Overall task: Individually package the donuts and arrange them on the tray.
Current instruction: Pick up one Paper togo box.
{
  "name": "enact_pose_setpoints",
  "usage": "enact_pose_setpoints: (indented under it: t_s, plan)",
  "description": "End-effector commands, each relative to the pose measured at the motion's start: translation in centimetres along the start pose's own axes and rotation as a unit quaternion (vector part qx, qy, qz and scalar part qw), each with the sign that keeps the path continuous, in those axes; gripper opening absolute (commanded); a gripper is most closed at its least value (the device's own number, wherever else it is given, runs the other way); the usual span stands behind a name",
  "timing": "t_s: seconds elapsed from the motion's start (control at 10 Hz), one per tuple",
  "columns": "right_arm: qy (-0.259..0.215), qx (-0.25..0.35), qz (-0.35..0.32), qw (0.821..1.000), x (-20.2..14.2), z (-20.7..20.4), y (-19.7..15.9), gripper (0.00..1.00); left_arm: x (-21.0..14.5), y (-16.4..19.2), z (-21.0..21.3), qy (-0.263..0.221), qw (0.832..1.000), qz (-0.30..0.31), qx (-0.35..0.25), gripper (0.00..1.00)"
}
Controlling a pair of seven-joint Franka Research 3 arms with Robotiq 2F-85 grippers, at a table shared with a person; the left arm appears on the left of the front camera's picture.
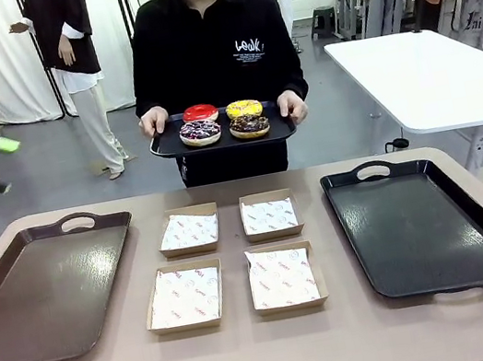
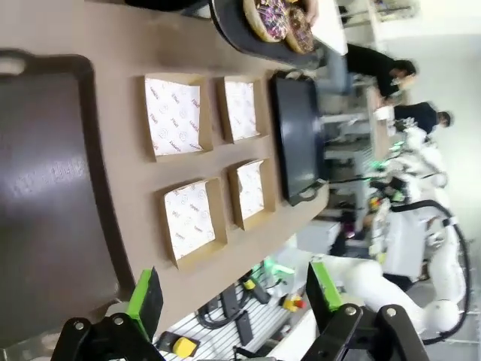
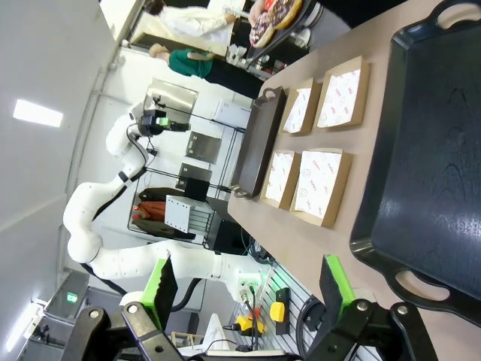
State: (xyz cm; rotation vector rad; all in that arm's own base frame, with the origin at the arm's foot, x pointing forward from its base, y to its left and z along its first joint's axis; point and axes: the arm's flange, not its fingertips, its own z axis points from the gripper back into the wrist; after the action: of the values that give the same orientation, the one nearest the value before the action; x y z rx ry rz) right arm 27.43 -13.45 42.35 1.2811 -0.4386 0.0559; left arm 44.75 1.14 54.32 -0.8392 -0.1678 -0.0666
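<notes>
Black tray (image 1: 165, 147) in the person's hands (image 1: 154, 121) carries all four donuts (image 1: 223, 121), off the worktop (image 1: 254, 356) — reach early and you could tip it. Your left tool (image 2: 233, 289) and right tool (image 3: 252, 282) both stand spread, empty.

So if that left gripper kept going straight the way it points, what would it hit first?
Probably the nearer right-hand brown cardboard box lined with white paper, or the tan table right beside it. The open left gripper aims about there, though depth is hard to judge.
</notes>
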Motion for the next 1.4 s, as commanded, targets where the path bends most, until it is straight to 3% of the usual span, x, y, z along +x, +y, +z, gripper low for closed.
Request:
enact_pose_setpoints:
  t_s: [0.0, 0.4, 0.8, 1.1, 1.3]
  plan:
    - [-0.003, 0.007, 0.001, 1.0, 0.0, 0.1, 0.0, 1.0, 4.0, -1.4, -3.1, 0.046, 0.994, 0.009, 0.099, 1.0]
    - [-0.003, 0.007, 0.001, 1.0, 0.0, 0.1, 0.0, 1.0, 7.5, -3.8, -15.4, 0.08, 0.964, -0.013, 0.253, 1.0]
    - [-0.003, 0.007, 0.001, 1.0, 0.0, 0.1, 0.0, 1.0, 5.8, -2.3, -25.2, 0.117, 0.924, -0.059, 0.358, 1.0]
    - [-0.003, 0.007, 0.001, 1.0, 0.0, 0.1, 0.0, 1.0, 5.4, -2.7, -27.6, 0.107, 0.927, -0.101, 0.344, 1.0]
    - [-0.003, 0.007, 0.001, 1.0, 0.0, 0.1, 0.0, 1.0, 5.2, -2.1, -27.3, 0.133, 0.924, -0.08, 0.349, 1.0]
